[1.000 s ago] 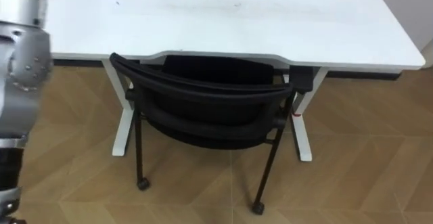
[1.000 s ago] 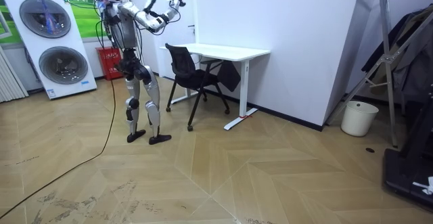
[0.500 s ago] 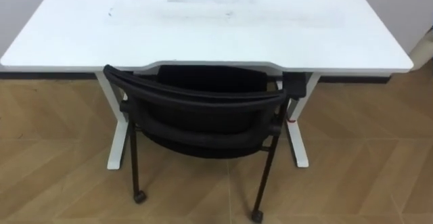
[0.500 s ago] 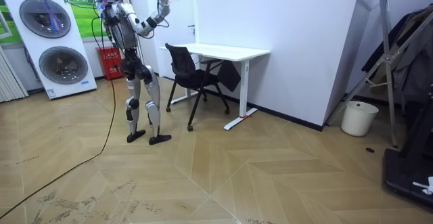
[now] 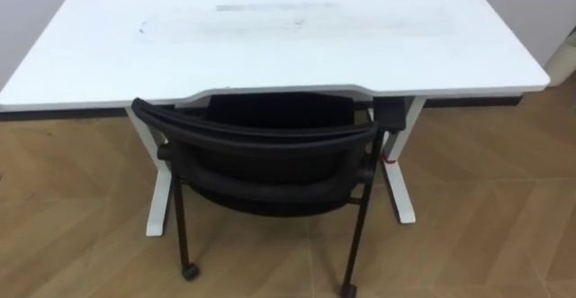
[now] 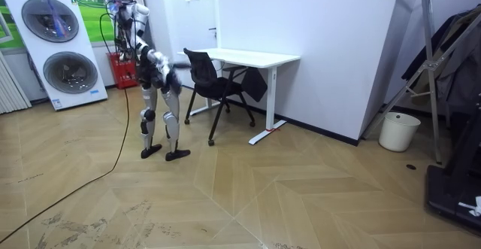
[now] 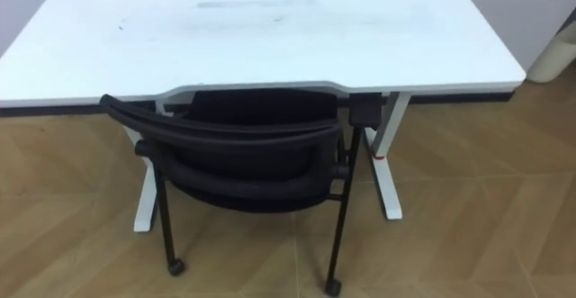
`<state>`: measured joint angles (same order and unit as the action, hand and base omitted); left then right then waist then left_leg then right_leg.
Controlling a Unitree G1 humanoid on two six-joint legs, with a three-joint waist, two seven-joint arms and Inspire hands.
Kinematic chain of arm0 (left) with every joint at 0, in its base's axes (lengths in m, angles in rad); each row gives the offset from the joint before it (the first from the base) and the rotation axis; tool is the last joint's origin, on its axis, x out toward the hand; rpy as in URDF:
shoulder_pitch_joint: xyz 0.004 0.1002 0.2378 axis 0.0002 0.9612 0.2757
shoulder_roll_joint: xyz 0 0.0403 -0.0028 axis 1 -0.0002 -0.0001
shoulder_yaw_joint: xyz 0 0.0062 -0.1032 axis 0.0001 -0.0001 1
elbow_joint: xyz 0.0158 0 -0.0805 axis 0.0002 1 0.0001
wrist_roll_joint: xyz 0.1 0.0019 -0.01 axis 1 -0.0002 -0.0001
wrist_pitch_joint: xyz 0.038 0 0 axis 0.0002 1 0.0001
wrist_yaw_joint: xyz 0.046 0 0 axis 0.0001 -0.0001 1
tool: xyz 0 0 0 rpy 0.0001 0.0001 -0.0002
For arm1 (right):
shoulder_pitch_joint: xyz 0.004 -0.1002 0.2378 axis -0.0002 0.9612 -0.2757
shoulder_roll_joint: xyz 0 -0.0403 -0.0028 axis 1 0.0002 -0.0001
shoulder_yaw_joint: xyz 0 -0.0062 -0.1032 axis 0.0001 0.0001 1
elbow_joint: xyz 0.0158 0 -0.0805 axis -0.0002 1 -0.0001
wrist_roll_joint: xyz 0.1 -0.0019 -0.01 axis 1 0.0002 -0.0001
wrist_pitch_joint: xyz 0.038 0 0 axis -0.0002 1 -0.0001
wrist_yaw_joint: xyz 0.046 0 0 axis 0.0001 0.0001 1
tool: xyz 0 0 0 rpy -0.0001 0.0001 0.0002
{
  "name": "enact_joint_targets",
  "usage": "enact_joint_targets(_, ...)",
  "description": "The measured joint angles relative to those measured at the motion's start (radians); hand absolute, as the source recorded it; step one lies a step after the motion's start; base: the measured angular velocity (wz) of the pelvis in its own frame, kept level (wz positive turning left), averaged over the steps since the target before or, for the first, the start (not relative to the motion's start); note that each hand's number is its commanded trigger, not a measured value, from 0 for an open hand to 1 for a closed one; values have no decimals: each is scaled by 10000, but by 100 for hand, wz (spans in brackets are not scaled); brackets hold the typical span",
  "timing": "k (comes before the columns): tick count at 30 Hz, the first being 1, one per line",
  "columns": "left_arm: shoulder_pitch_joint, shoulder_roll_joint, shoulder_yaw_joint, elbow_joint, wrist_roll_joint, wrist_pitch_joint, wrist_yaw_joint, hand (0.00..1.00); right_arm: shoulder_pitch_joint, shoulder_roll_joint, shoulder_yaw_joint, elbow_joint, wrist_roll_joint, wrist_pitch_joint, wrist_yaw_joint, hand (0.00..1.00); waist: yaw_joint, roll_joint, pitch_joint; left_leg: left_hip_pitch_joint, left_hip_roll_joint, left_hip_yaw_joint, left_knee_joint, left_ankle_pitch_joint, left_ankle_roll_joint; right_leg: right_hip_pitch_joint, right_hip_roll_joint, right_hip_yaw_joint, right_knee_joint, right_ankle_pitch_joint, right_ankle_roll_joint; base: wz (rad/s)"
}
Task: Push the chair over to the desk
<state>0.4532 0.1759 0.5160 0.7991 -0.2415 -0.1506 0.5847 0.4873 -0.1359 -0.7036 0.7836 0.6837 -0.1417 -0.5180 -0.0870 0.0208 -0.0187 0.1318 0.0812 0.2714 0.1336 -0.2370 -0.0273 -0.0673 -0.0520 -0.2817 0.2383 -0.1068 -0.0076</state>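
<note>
The black chair (image 5: 261,154) stands at the near edge of the white table (image 5: 288,55). Its seat is under the tabletop, below the shallow recess cut in that edge, and its backrest is just outside the edge, between the two white table legs (image 5: 160,190). The backrest is not quite parallel to the edge: its right end is a little nearer to the camera than its left end. The chair's rear castors (image 5: 189,269) rest on the wooden floor. A small black box (image 5: 391,112) is fixed under the near edge, beside the right table leg, and there is a red mark on that leg.

In the room view the robot stands upright on the wooden floor on the room view's left of the chair, facing it, near but apart from it. Its arms are drawn in before its waist, and the hands (image 6: 163,68) touch nothing of the chair. They are too small there, so I cannot tell if they are released or clenched.

Behind the robot two washing machines (image 6: 56,46) stand one on the other. A white bin (image 6: 396,131) stands by the wall, well apart from the table on the room view's right.
</note>
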Motion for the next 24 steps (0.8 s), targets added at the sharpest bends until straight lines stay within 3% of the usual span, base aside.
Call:
enact_joint_targets(2, 17, -284, -523, 1682, -58, 284, -1023, 0, -166, 67, 607, 2173, -193, 267, 947, 0, -21, 13, -14, 11, -6, -13, 16, -59, 26, 29, -16, -3, -8, -43, 49, 0)
enact_joint_targets(3, 16, -362, -538, 1999, -44, 398, -1271, 0, -231, 70, 788, 2709, -324, 345, 1179, 0, -33, 1, -18, 35, -1, -14, 18, -73, 33, 61, -12, -2, -18, -46, 56, 0)
enact_joint_targets(5, 2, -456, -944, 3027, 13, 853, -2178, 0, -393, 81, 1702, 4219, -1156, 858, 2071, 0, -71, -21, -5, 246, -7, -40, 19, -139, 60, 275, 12, -43, -3, -105, 122, 6)
enact_joint_targets(9, -341, -435, -1795, 3698, 117, 1684, -3366, 0, -1167, 86, 2617, 4915, -2512, 1677, 2919, 0, -68, 23, 27, 417, -28, -4, 0, -182, 123, 413, -7, 54, -16, -93, 195, -3)
enact_joint_targets(11, -987, -413, -2516, 3698, 245, 2166, -3965, 0, -1965, 55, 3324, 5006, -3280, 2038, 3051, 0, 32, 36, 57, 430, -65, 46, 10, -193, 151, 401, -25, 100, -20, -55, 227, -7)
enact_joint_targets(14, -1917, -398, -3346, 3661, 447, 2587, -4469, 0, -2898, 53, 4130, 4989, -3477, 2090, 3183, 0, 80, 43, 103, 372, -71, 3, 24, -194, 160, 387, -27, 47, -48, -42, 234, 3)
enact_joint_targets(16, -2355, -440, -3729, 3573, 435, 2619, -4751, 0, -3285, 83, 4444, 4858, -3378, 2068, 3319, 0, 87, 91, 136, 354, -73, 5, 5, -200, 148, 410, 47, 42, -172, -29, 215, 2)
enact_joint_targets(19, -2902, -449, -4133, 3382, 442, 2650, -5247, 0, -3409, 94, 4747, 4464, -3155, 2034, 3597, 0, 66, 154, 245, 309, -30, -81, 17, -208, 114, 384, 119, 45, -234, -61, 219, 0)
enact_joint_targets(24, -2936, -463, -4254, 3180, 589, 2646, -5896, 0, -3289, 165, 4894, 4321, -2471, 2094, 4341, 0, 57, 113, 258, 113, -57, -143, 170, -198, 111, 271, 93, 91, -308, -118, 285, -5)
